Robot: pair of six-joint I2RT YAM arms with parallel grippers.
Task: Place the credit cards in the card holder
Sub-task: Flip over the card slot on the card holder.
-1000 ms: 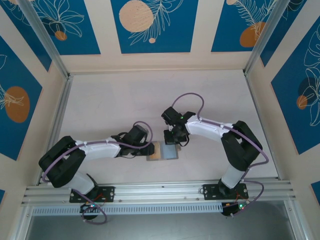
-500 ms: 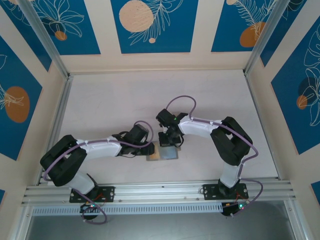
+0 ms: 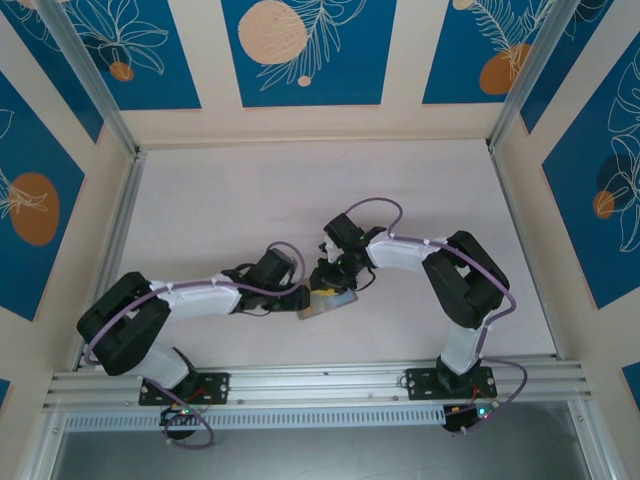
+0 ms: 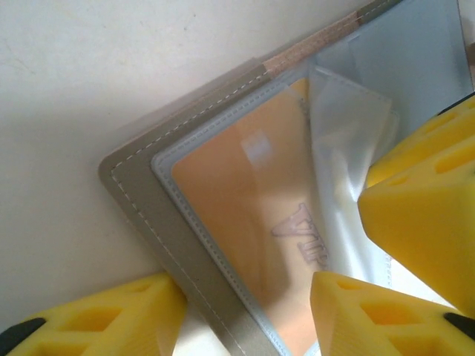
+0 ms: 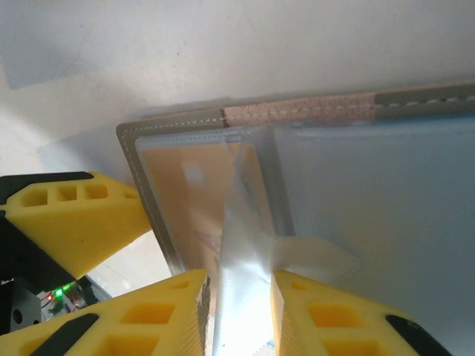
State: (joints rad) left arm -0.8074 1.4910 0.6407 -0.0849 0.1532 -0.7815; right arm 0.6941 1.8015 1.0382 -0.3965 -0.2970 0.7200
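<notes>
The card holder [image 3: 326, 305] lies open on the table between both grippers, grey cover [image 4: 133, 185] outside, pale bluish inside [image 5: 415, 200]. An orange-tan credit card [image 4: 237, 193] sits in its left clear pocket [image 5: 185, 185]. My left gripper [image 3: 303, 300] stands over the holder's left corner with jaws apart [image 4: 249, 319]. One fingertip is beside the cover edge and the other is on the pocket. My right gripper [image 3: 332, 283] is opening, with a raised clear sleeve leaf [image 5: 241, 245] loose between its fingers [image 5: 239, 311]. That leaf also shows in the left wrist view [image 4: 349, 148].
Pale tabletop [image 3: 250, 200] stretches behind the holder. Aluminium rails [image 3: 320, 378] run along the near edge, and patterned walls [image 3: 300, 50] close in the back and sides. Both grippers crowd close together over the holder.
My right gripper has come in from the upper right onto the holder. The holder now sits skewed, no longer flat and square. The left arm has barely moved.
</notes>
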